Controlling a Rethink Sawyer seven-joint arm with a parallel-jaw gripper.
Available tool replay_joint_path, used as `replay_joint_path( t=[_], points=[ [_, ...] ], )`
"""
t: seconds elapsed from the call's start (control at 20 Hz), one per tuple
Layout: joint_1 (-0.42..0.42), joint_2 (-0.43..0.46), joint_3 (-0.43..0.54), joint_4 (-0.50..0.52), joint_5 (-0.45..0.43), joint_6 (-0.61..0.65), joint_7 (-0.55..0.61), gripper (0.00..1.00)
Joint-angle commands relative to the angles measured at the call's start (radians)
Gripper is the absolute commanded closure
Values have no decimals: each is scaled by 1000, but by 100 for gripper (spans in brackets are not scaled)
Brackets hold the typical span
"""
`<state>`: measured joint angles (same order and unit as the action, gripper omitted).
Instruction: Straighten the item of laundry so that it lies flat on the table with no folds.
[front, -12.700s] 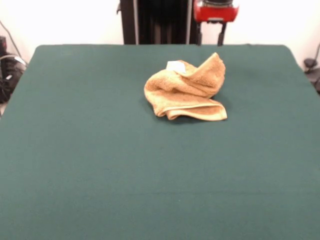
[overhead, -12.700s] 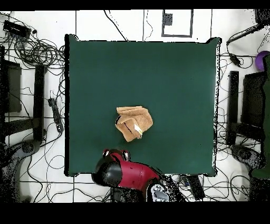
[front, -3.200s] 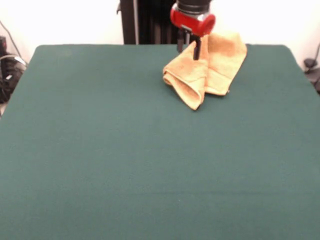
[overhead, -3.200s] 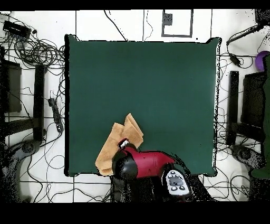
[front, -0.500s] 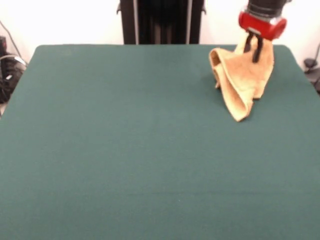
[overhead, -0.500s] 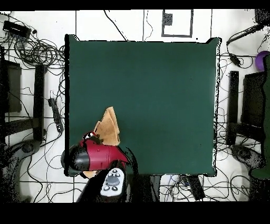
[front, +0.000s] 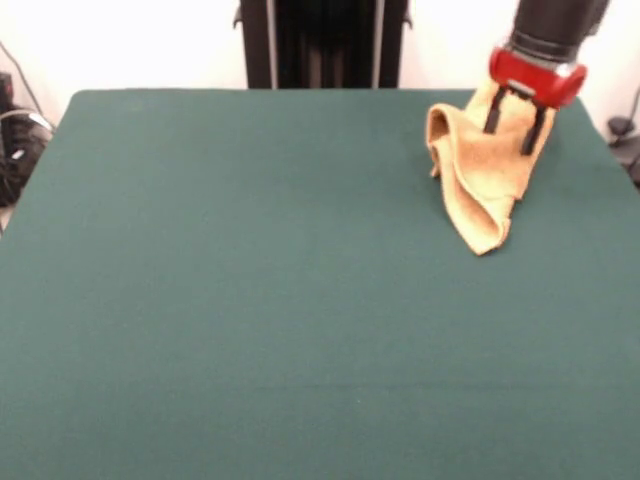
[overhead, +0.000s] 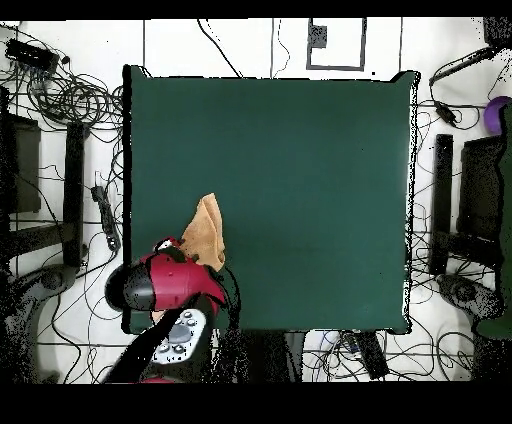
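Note:
The mustard-orange towel (front: 478, 180) lies bunched and folded lengthwise by my gripper (front: 508, 141) at the far right of the green table (front: 250, 300). Its lower tip touches the cloth. The gripper's two black fingers are open at the towel's upper part, below the red wrist ring. In the overhead view the towel (overhead: 207, 235) shows as a narrow strip near the table's (overhead: 300, 170) left edge, with one end hidden under the red arm (overhead: 170, 285). The white tag is hidden.
The black pedestal (front: 320, 45) stands behind the table's far edge. The towel is close to the table's right edge in the front view. Cables and equipment (overhead: 60, 100) lie on the floor around the table.
The gripper has moved the towel rightwards in the front view, toward the table's side edge. The towel now lies narrower and more bunched than before.

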<state>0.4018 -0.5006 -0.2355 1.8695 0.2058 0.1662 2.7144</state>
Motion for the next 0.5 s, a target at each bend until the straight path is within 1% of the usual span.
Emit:
replay_joint_path(
  t=[0.05, 0.15, 0.2, 0.25, 0.3, 0.4, 0.5],
  points=[
    [268, 68, -133, -126, 333, 177, 526, 0],
    [336, 88, -169, -142, 426, 216, 621, 0],
    [364, 102, -197, -158, 447, 245, 644, 0],
    [377, 108, -216, -164, 452, 264, 634, 0],
    [373, 95, -216, -154, 442, 267, 593, 0],
    [323, 34, -182, -98, 407, 261, 479, 0],
    [248, -54, -145, -29, 354, 276, 348, 0]
  ],
)
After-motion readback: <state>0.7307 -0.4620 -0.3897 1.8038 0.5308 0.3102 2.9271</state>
